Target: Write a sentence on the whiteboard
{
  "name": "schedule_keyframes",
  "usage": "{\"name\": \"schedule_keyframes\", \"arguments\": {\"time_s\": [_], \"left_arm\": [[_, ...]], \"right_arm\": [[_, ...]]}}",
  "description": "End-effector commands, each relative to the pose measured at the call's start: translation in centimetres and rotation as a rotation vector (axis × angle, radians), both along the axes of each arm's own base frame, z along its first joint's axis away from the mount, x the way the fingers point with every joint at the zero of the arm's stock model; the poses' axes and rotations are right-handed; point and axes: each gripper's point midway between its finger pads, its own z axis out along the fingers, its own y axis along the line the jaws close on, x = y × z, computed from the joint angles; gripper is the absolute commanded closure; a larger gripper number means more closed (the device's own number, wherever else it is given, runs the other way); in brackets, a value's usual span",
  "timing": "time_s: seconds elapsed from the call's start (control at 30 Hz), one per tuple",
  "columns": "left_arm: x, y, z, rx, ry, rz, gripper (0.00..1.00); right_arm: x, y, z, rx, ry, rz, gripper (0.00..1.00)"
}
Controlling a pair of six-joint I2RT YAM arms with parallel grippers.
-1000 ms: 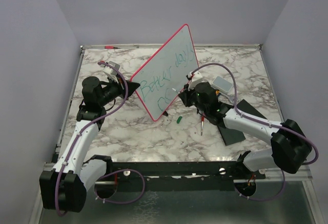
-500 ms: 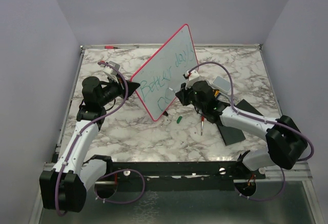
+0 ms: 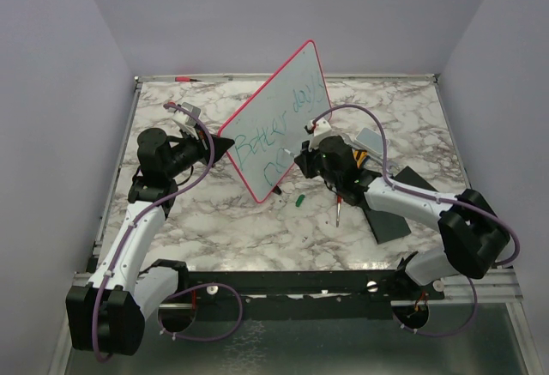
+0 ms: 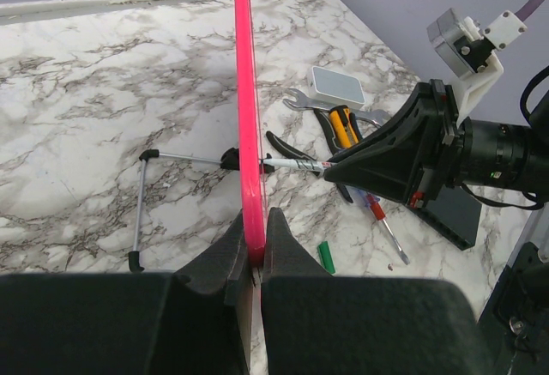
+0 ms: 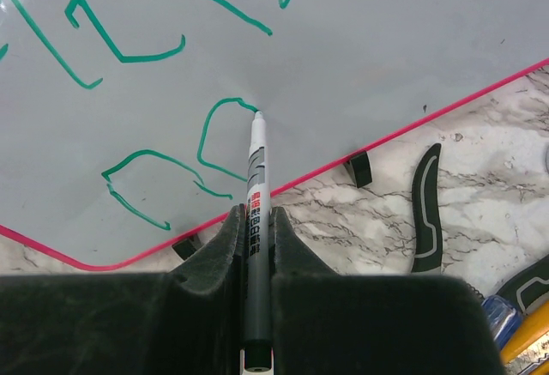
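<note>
Whiteboard [image 3: 279,122] first: it stands tilted up on its lower edge near the middle of the marble table [image 3: 223,229], between the two arms, with its written face turned toward the right one. The left gripper [image 4: 254,236] has its fingers pinched tight on the red-pink rim, steadying the board. The right gripper [image 5: 255,220] is clamped on a marker [image 5: 256,156], whose tip touches the white surface at the top of a rounded letter low on the board. One line of green handwriting is done and reads something like "Better days". Below it a second line has only begun, with two loopy shapes near the bottom rim. I'd judge the sentence about half written: more words are wanted on that lower line, and bare board lies beside the tip for them. A green cap [image 3: 299,201] lies on the table near the board's foot.
</note>
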Motion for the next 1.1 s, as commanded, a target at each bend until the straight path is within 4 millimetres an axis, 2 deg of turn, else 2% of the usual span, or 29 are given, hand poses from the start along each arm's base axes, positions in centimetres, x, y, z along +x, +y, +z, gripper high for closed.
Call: {"name": "schedule_keyframes", "arguments": {"time_s": [0.0, 0.47, 1.07], "left_arm": [[-2.5, -0.6, -6.2, 0.065, 0.203, -0.075, 1.00], [-2.5, -0.6, -6.1, 0.064, 0.204, -0.073, 1.00], [-2.6, -0.6, -6.1, 0.063, 0.201, -0.074, 1.00]], "right_arm": [[0.5, 0.9, 0.1, -0.002, 0.000, 0.008, 0.99], [-1.9, 2.1, -0.4, 0.017, 0.028, 0.148, 0.99], [-4.0, 3.3, -0.8, -0.010, 0.044, 0.226, 0.99]]}}
